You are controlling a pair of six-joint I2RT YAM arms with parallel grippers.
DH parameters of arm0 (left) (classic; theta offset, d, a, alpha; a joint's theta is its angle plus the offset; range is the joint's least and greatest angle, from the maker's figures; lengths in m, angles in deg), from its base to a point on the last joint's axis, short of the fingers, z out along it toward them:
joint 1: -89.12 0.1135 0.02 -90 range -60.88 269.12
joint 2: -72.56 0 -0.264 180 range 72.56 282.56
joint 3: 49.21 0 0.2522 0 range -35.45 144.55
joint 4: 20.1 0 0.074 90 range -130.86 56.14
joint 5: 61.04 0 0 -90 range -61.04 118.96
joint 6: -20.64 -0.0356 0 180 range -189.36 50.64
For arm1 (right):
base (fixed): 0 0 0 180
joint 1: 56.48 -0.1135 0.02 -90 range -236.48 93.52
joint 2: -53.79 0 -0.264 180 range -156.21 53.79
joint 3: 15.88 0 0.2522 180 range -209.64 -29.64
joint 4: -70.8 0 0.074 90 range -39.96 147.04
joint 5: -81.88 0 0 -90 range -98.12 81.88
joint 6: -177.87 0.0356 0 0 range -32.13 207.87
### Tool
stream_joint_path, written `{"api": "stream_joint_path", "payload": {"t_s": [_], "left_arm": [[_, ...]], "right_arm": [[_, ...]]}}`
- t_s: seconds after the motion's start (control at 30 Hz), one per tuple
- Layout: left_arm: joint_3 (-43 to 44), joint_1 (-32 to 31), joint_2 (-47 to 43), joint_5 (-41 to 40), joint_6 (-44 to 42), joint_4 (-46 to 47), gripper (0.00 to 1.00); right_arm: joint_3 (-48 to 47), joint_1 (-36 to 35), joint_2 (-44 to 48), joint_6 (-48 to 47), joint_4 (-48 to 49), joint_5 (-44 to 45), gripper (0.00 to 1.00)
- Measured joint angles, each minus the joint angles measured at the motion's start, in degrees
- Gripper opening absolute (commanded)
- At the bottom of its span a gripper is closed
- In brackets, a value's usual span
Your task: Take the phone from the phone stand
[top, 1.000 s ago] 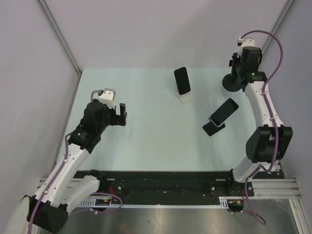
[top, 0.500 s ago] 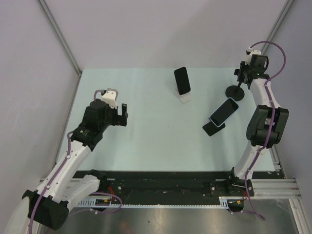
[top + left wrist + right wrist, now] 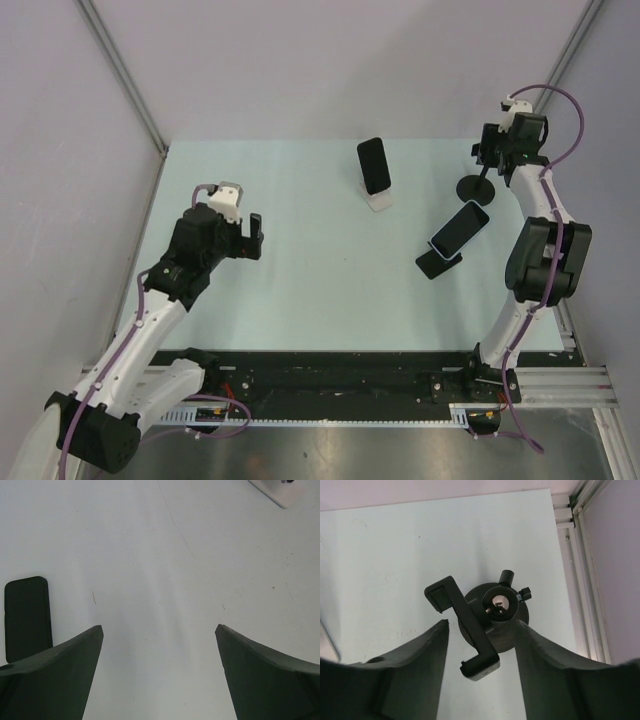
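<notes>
Mint-green tabletop (image 3: 300, 300) carries three stands. At about 12 o'clock a black phone (image 3: 374, 165) leans nearly upright in a white stand (image 3: 380, 203). Toward 3 o'clock a second phone (image 3: 460, 227), dark-screened with a pale rim, lies tilted back on a black stand (image 3: 436, 264). At 2 o'clock, near the far right corner, is a black round-base clamp stand (image 3: 474, 188).

The left arm rises from its base at 7 o'clock with the elbow bent. Its forearm extends to 9 o'clock and the wrist faces 3 o'clock. The left end effector (image 3: 253, 235) hovers over bare tabletop, well apart from both phones. In its wrist view the fingers (image 3: 60, 670) are spread wide with nothing between them. A dark rounded rectangle (image 3: 27, 617) lies flat at the left of that view; what it is cannot be told.

The right arm climbs steeply from its base at 5 o'clock and stretches out to 2 o'clock, the wrist pointing down. The right end effector (image 3: 484, 153) hangs above the round-base clamp stand. In its wrist view the fingers (image 3: 410, 670) are held apart, one to each side of the stand's base and bracket, gripping neither.
</notes>
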Motion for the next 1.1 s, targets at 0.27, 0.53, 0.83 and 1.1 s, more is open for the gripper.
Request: {"api": "stream_joint_path", "payload": {"t_s": [0.27,0.53,0.83,1.1], "left_arm": [[-0.02,0.0,-1.84,0.46,0.0,0.02,1.0],[-0.96,-0.52,-3.76,1.77,0.0,0.48,1.0],[-1.07,-1.79,-5.03,3.78,0.02,1.33,1.0],[-1.6,-2.38,-4.92,6.16,0.02,1.81,1.0]], "right_arm": [[0.7,-1.11,4.42,-0.96,0.09,0.7,0.91],[3.72,-3.19,17.22,2.47,-2.36,1.95,0.93],[20.57,1.11,35.32,15.76,-3.74,-2.29,0.93],[37.31,4.72,41.53,22.51,-2.47,-7.76,0.87]]}}
